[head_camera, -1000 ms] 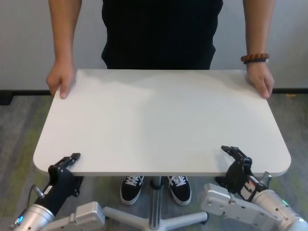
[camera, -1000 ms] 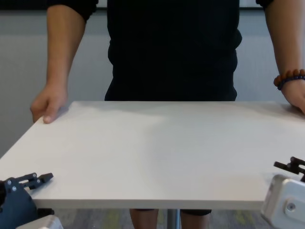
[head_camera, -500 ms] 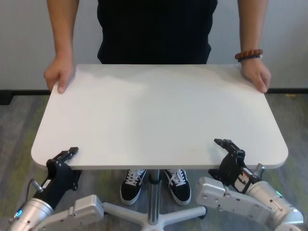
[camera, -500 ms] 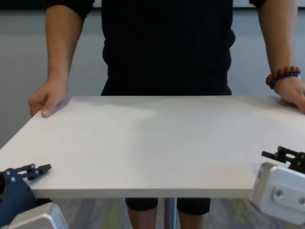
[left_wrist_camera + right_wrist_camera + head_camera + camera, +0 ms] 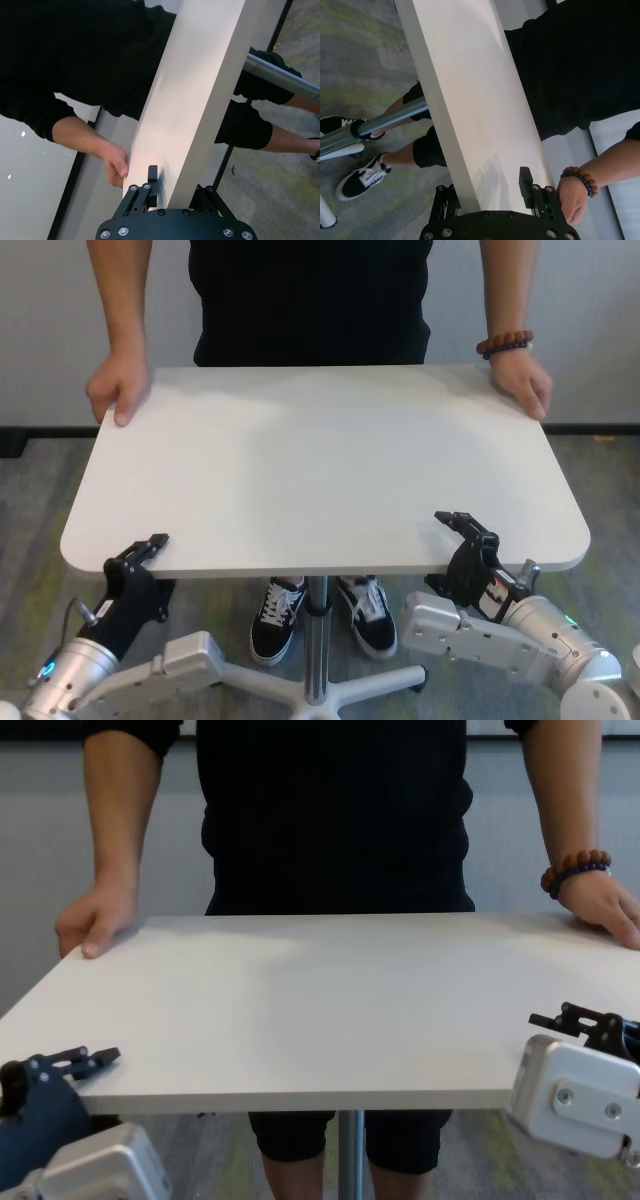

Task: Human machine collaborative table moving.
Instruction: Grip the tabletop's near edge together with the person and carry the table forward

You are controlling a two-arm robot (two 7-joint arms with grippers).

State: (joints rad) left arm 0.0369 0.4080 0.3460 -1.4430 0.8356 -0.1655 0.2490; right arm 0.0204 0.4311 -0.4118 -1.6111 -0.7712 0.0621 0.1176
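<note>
The white table (image 5: 320, 460) stands between me and the human (image 5: 310, 300). The human holds its far corners with both hands (image 5: 118, 390), and a bead bracelet (image 5: 503, 342) is on the wrist at the right. My left gripper (image 5: 140, 568) is shut on the table's near edge by the left corner; it also shows in the chest view (image 5: 70, 1068) and the left wrist view (image 5: 177, 192). My right gripper (image 5: 462, 555) is shut on the near edge by the right corner, one finger (image 5: 525, 182) above the top and the other below.
The slim metal pole leg (image 5: 318, 635) runs down to a white star base (image 5: 250, 685) on grey-green carpet. The human's black-and-white shoes (image 5: 275, 625) stand close to the pole. A grey wall is behind the human.
The table has shifted away from me and a little to the left, with the human's hands. Both grippers have followed, still on the near edge.
</note>
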